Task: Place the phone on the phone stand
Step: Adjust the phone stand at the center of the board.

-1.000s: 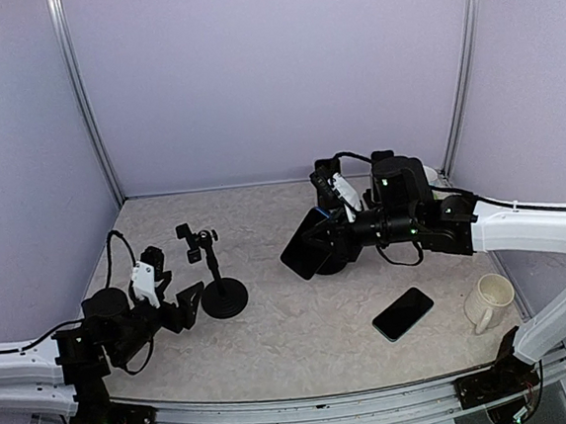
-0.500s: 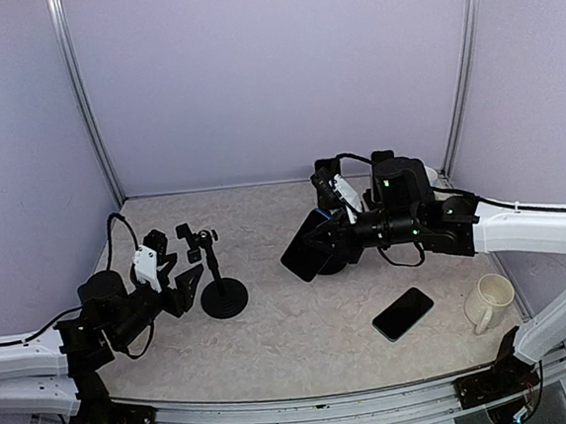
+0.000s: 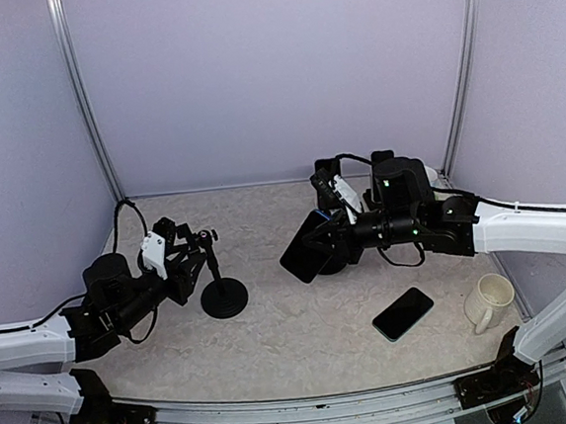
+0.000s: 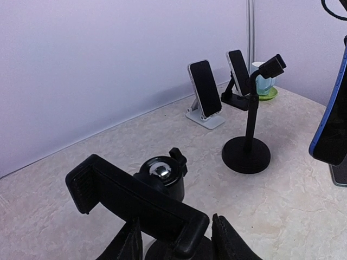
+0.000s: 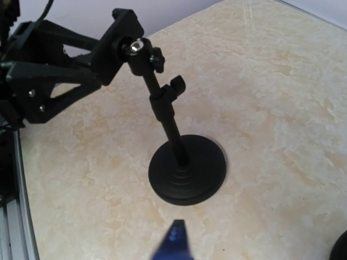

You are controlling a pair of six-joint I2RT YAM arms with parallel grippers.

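The black phone stand (image 3: pixel 223 297) has a round base, a thin pole and a clamp head (image 4: pixel 135 197) tilted to the left. My left gripper (image 3: pixel 188 263) sits open at that clamp, one finger on each side of its end (image 4: pixel 187 233), with a gap still showing on the right side. My right gripper (image 3: pixel 339 232) hovers right of the stand, shut on the phone (image 3: pixel 309 247), a dark slab with a blue edge (image 4: pixel 331 119). In the right wrist view only the phone's blue tip (image 5: pixel 176 244) shows, below the stand's base (image 5: pixel 187 168).
A second dark phone (image 3: pixel 403 313) lies flat at the front right, next to a cream mug (image 3: pixel 489 301). Behind the right arm stand a white stand holding a phone (image 4: pixel 205 89), a black one with a phone (image 4: pixel 238 73) and a bare black stand (image 4: pixel 246 154).
My left arm has moved forward and right from the table's left side up to the stand's clamp, and its jaws have narrowed. The right arm and its phone have stayed put.
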